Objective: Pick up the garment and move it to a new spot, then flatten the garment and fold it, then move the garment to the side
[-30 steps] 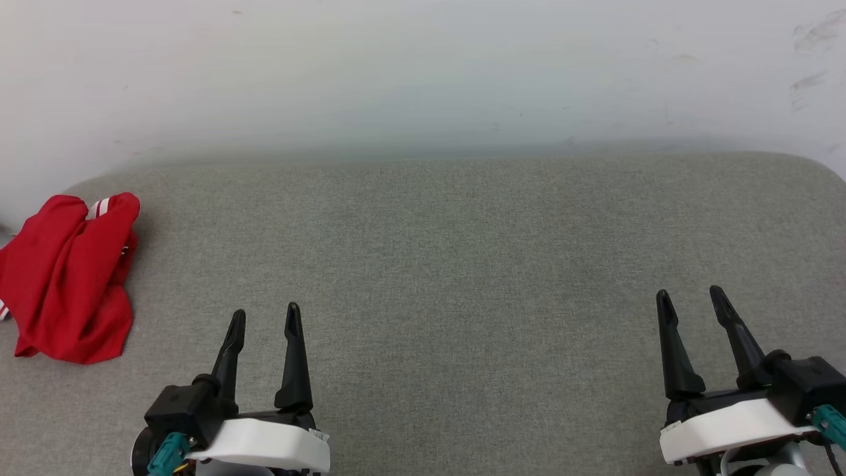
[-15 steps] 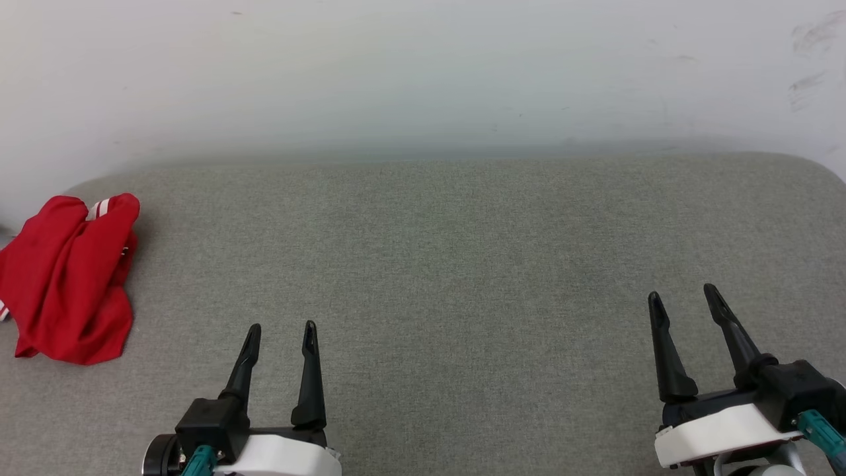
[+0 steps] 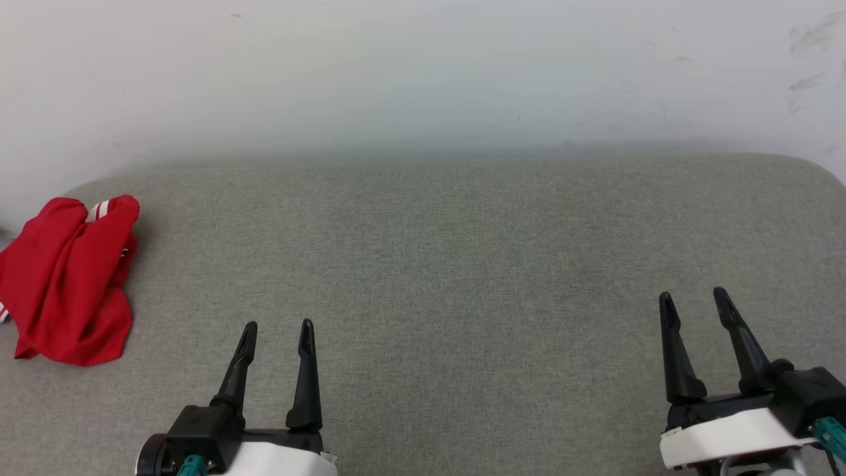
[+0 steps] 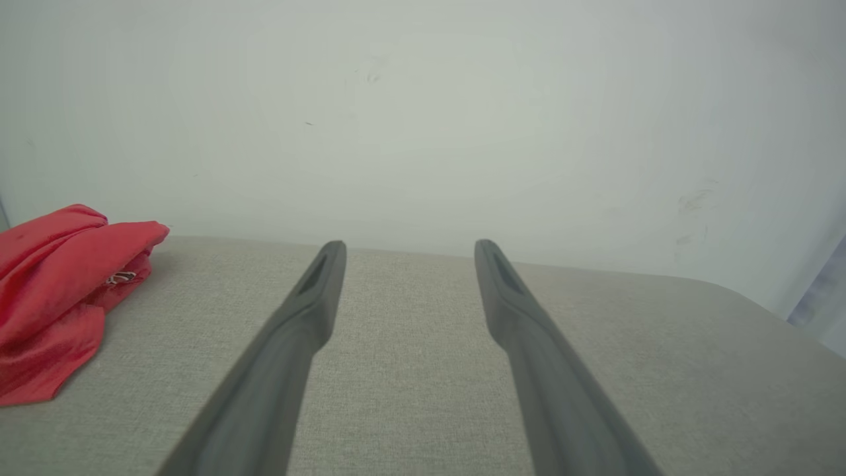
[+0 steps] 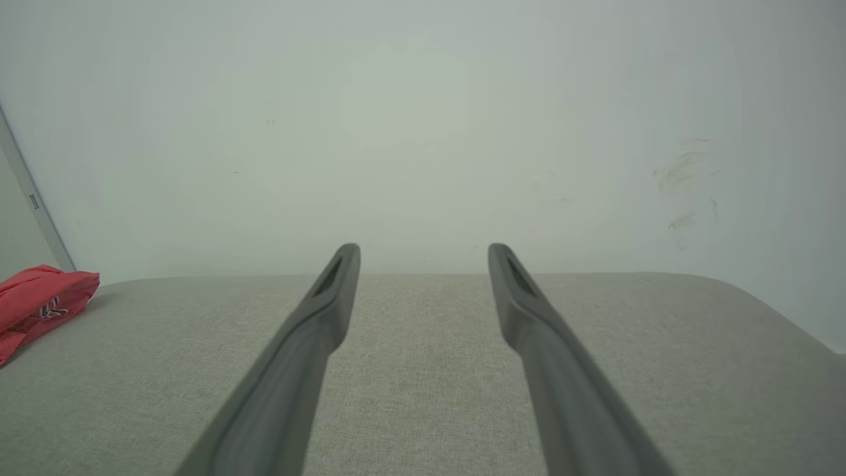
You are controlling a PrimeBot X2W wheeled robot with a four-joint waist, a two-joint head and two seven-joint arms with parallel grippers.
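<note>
The garment (image 3: 66,281), a red shirt with a bit of red-and-white stripe trim showing, lies bunched at the far left edge of the grey padded surface (image 3: 449,264). It also lies at the left in the left wrist view (image 4: 56,291) and the right wrist view (image 5: 39,304). My left gripper (image 3: 277,325) is open near the front edge, well to the right of the garment, nothing between its fingers. My right gripper (image 3: 692,296) is open at the lower right, also holding nothing.
A pale wall (image 3: 423,73) rises straight behind the surface's far edge. The surface's corners are rounded at the far left and far right. A thin vertical strip (image 5: 33,198) runs down the wall at the left.
My left gripper has drawn back toward the front edge and shifted slightly right. The right gripper has barely moved. The garment lies where it was.
</note>
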